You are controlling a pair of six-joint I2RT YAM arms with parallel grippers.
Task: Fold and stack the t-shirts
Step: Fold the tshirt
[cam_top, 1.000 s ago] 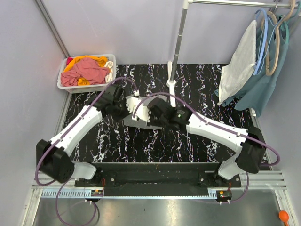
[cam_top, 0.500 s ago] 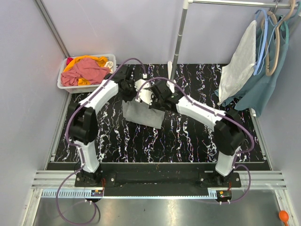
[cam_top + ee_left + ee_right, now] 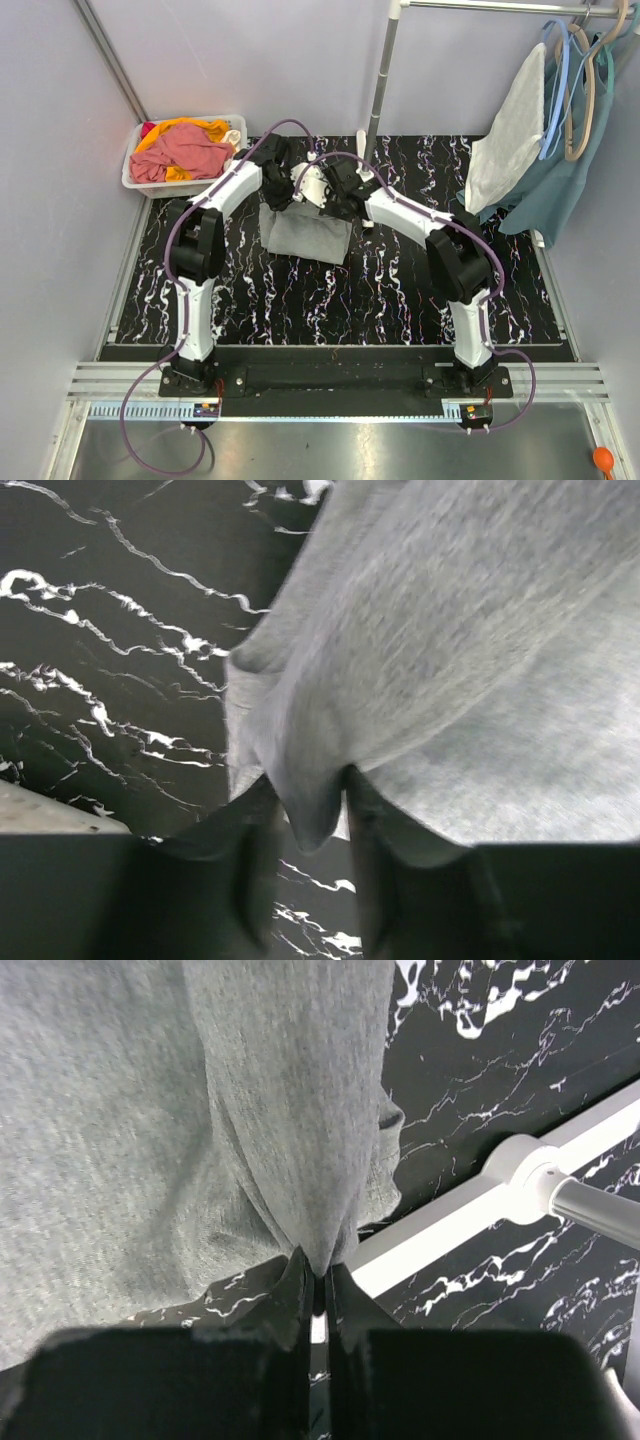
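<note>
The left tool [image 3: 308, 805] is standing with its jaws parted, a fold of the heather grey cotton t-shirt [image 3: 450, 660] sitting between them. The right tool [image 3: 320, 1272] is pinching shut on the same shirt's far edge. The shirt is lying folded on the black marbled desk [image 3: 400, 290], towards the far middle. A dusty pink-red t-shirt [image 3: 185, 152] and an orange t-shirt [image 3: 185, 126] are lying in a white plastic bin [image 3: 160, 188] at the far left corner.

Heather grey t-shirt [image 3: 305, 235] sits dead centre on the black table [image 3: 400, 290] veined with white marbling, pink-red shirt [image 3: 185, 152] and orange shirt [image 3: 180, 126] at ten o'clock, off-white cloth [image 3: 510, 140] and teal garment [image 3: 560, 190] at two.
</note>
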